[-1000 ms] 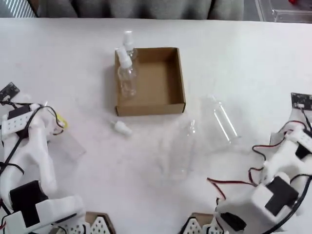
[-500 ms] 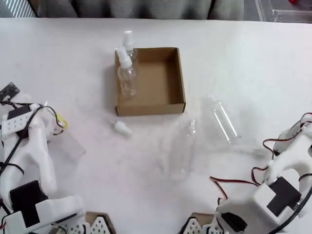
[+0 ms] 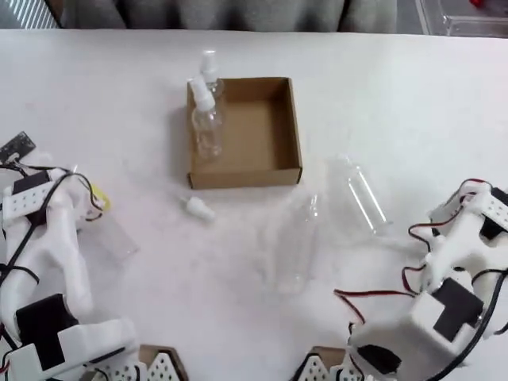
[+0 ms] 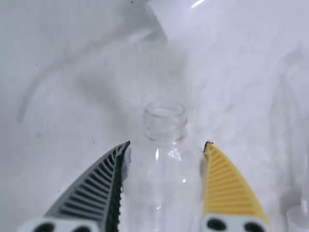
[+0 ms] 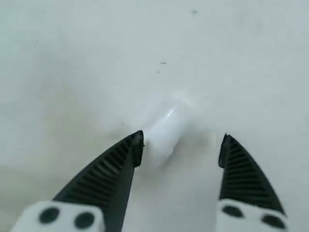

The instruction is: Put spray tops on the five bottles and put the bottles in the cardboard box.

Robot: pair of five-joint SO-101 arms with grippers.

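Note:
My left gripper [image 4: 167,145] is shut on a clear, capless bottle [image 4: 165,123], one grey and one yellow finger against its sides. That bottle [image 3: 113,238] lies on the table beside the left arm [image 3: 48,238]. My right gripper [image 5: 182,136] stands open over a white spray top [image 5: 164,129] lying on the table between its black fingers, nearer one of them. The cardboard box [image 3: 286,119] holds two capped bottles [image 3: 206,119]. One of them [image 3: 209,67] stands in the back left corner of the box. Two capless bottles [image 3: 298,238] [image 3: 361,194] lie in front of the box.
A loose spray top [image 3: 197,208] lies on the table in front of the box's left corner. The right arm [image 3: 460,262] with red and black wires sits at the right edge. Small cardboard pieces [image 3: 159,361] sit at the front edge.
The right arm swung out toward the front right, then came back in toward the table's middle. The left arm and the bottles have stayed where they were.

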